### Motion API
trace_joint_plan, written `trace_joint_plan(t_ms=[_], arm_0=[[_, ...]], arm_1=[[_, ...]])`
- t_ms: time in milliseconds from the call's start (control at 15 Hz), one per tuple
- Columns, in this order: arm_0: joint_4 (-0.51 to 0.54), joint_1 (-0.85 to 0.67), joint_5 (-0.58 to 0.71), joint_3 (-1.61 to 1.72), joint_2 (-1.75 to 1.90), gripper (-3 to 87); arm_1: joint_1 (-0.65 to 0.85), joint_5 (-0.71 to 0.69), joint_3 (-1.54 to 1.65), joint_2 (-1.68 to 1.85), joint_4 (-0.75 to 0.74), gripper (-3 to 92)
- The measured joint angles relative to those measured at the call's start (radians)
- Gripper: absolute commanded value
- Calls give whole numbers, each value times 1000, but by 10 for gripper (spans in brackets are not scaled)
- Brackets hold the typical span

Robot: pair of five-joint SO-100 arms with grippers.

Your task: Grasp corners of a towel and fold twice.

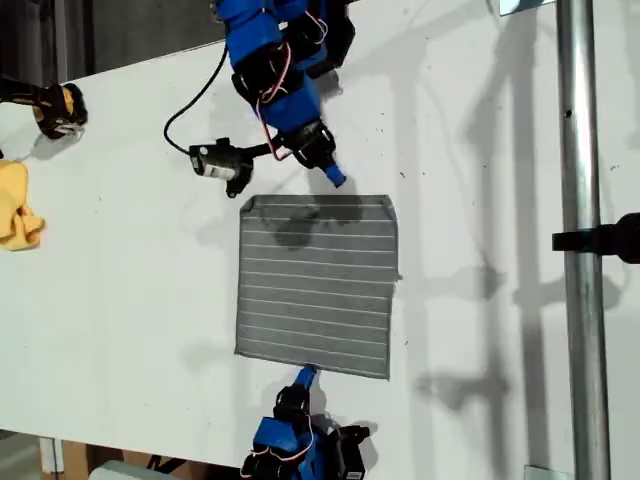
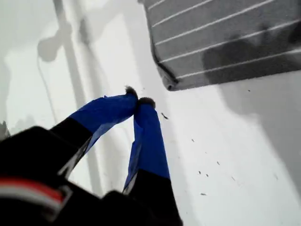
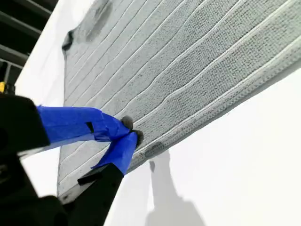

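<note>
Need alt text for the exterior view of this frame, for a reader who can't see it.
A grey striped towel lies flat and unfolded on a white table, with a blue-tipped gripper at each long edge: my first gripper near the top, my second gripper at the bottom. A yellow cloth sits at the exterior view's left edge.

Both arms: blue printed shells, black servos, thin red-white wires. First gripper and second gripper: black fingers wrapped in blue tape, dark tips.
</note>
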Motion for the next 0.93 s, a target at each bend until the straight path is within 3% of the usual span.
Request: trace_joint_plan(t_ms=[267,533,733,933], arm_0=[[0,0,0,0,0,-14],[0,0,0,0,0,-14],[0,0,-6,0,0,-14],[0,0,-8,0,0,-14]], arm_1=[[-51,-71,-291,-268,48,-2],[-61,-84,-370,-365,66,13],[-60,-126,-370,-365,66,340],[-60,-153,-347,-365,66,400]])
